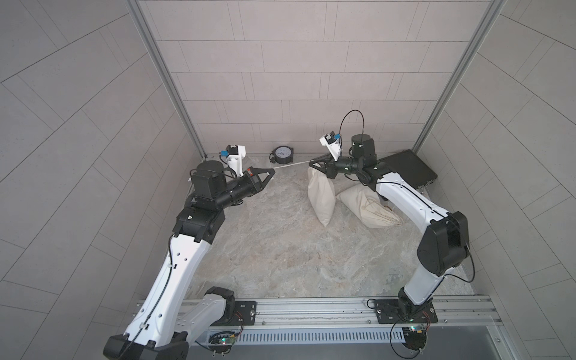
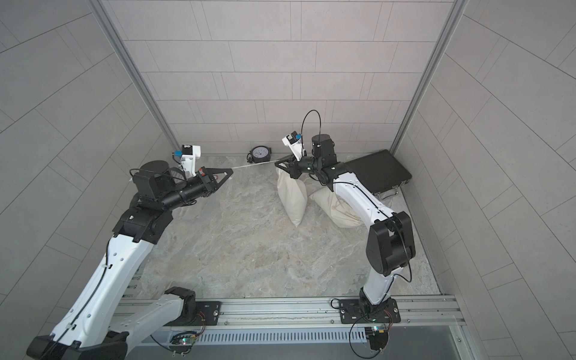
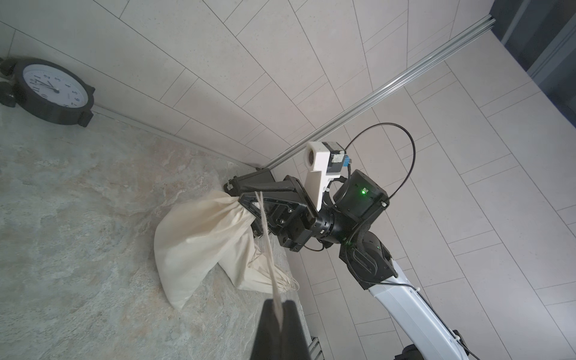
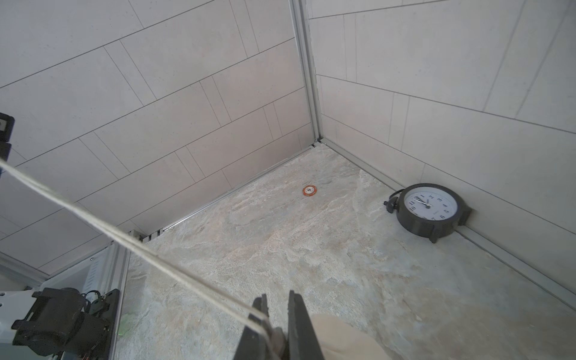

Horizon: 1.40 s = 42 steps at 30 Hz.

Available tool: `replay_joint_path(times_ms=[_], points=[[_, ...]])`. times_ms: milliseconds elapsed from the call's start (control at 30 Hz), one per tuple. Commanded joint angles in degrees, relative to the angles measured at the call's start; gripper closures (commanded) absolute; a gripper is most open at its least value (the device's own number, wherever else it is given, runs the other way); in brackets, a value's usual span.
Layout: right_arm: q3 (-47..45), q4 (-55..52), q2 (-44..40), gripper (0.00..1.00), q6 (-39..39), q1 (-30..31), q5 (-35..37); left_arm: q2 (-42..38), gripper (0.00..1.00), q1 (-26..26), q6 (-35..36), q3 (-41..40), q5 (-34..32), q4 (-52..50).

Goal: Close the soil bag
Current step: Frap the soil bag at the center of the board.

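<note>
**Cord taut from bag neck**

Left jaws clamped on cord [image 1: 291,165]; right jaws closed on gathered neck of bag [image 1: 321,199], upright on surface [image 1: 280,249], just right of middle, toward the back. Cord axis level, jaws to jaws; further pull probably leftward, away from neck.

We see the left gripper [image 2: 230,172] pinching the end of a pale drawstring [image 2: 254,164], which runs taut to the right gripper [image 2: 278,162]. That gripper clamps the gathered neck of the upright soil bag [image 2: 293,199]. A second cloth bag [image 2: 322,201] lies just beside it on the stone-patterned table [image 2: 249,249], partly under the right arm [image 2: 358,196]. A clock [image 2: 259,153] stands at the back wall, and a black case [image 2: 378,171] lies in the far corner.
</note>
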Motion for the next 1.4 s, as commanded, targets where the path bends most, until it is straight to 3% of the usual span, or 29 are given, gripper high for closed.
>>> replay_joint_path(times_ms=[0,333,567,733,1067,1233,1367], points=[[-5.84,-8.46,-1.08,0.89,3.13,-12.68,32.02,-8.04,1.0,4.26,-0.4,4.56,-1.27,14.68],[-12.06,-6.36,7.12,0.86,3.37,-10.54,35.55,-5.73,1.0,6.62,-3.36,1.34,-0.15,17.63],[-10.93,-6.71,10.62,0.86,4.74,-10.03,35.05,-5.39,1.0,8.04,-3.65,1.57,0.17,17.63],[-7.52,-10.19,11.11,0.87,4.64,-10.11,40.5,-6.12,1.0,9.64,-4.47,2.22,0.51,17.46],[-3.78,-14.41,0.93,0.83,0.16,-13.8,47.48,-7.51,1.0,13.3,-6.46,0.92,1.61,17.75],[-5.75,-16.3,-2.04,0.84,-2.4,-12.64,42.91,-6.37,1.0,14.0,-8.5,-3.56,1.48,20.8],[-9.61,-14.53,-3.28,0.89,-2.6,-7.76,41.18,-5.22,1.0,13.95,-7.62,-8.93,1.76,20.3]])
